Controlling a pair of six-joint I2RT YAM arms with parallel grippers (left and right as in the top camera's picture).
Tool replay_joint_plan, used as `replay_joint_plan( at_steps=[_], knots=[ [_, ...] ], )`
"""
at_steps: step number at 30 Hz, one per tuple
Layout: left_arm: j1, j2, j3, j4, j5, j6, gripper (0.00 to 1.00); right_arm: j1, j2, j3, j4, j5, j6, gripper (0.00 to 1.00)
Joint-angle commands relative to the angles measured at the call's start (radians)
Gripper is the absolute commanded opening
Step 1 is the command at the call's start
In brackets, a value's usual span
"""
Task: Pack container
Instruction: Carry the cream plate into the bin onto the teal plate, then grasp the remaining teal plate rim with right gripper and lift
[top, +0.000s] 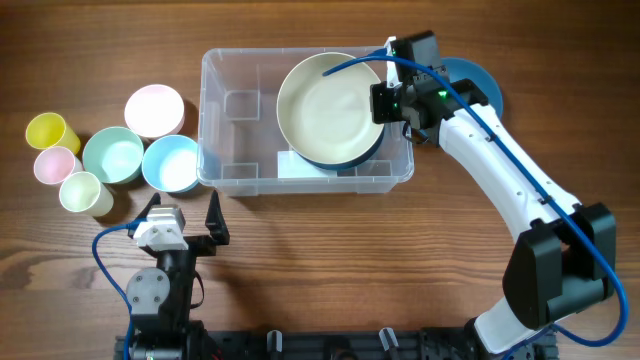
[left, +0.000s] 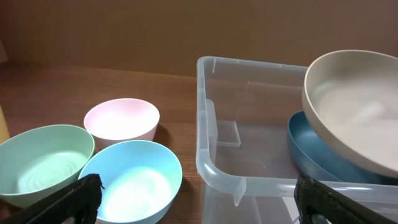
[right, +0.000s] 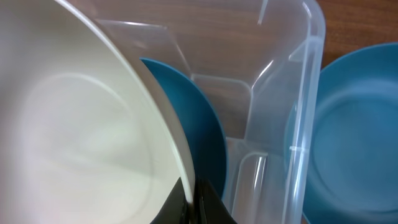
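The clear plastic container (top: 225, 110) stands at the middle of the table. A dark blue plate (top: 345, 162) lies inside it at the right. My right gripper (top: 385, 103) is shut on the rim of a cream plate (top: 325, 105) and holds it tilted above the blue plate (right: 199, 118), inside the container (right: 305, 93). The cream plate (right: 81, 124) fills the left of the right wrist view, with the fingers (right: 194, 202) pinching its edge. My left gripper (top: 186, 222) is open and empty in front of the container's (left: 214, 168) left corner.
Left of the container stand a light blue bowl (top: 171, 163), a green bowl (top: 113, 155), a pink bowl (top: 154, 109) and three small cups (top: 52, 131). Another blue plate (top: 480, 80) lies outside the container's right wall, partly under my right arm.
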Motion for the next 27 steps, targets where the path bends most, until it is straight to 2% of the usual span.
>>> replay_joint_plan(
  at_steps=[1,2,3,5,11,15,20,25,27],
  knots=[
    [-0.005,-0.001,-0.009,0.004,0.015,0.016,1.0,0.001,0.005,0.031,0.013,0.025,-0.02,0.08],
    [-0.005,-0.001,-0.009,0.004,0.015,0.016,1.0,0.002,0.005,0.031,0.013,0.024,-0.019,0.18],
    [-0.005,-0.001,-0.009,0.004,0.015,0.016,1.0,0.002,0.005,0.031,0.016,0.024,-0.019,0.33],
    [-0.005,-0.001,-0.009,0.004,0.015,0.016,1.0,0.002,0.002,0.032,0.018,0.02,-0.035,0.55],
    [-0.005,-0.001,-0.009,0.004,0.015,0.016,1.0,-0.004,-0.093,0.05,-0.013,0.035,-0.014,0.57],
    [-0.005,-0.001,-0.009,0.004,0.015,0.016,1.0,-0.059,-0.189,0.132,-0.185,0.183,0.113,0.58],
    [-0.005,-0.001,-0.009,0.004,0.015,0.016,1.0,-0.252,-0.26,0.15,-0.35,0.223,0.216,0.62],
    [-0.005,-0.001,-0.009,0.004,0.015,0.016,1.0,-0.51,-0.21,0.146,-0.415,0.049,0.197,0.62],
    [-0.005,-0.001,-0.009,0.004,0.015,0.016,1.0,-0.556,-0.161,0.141,-0.414,-0.022,0.19,0.62]
  ],
)
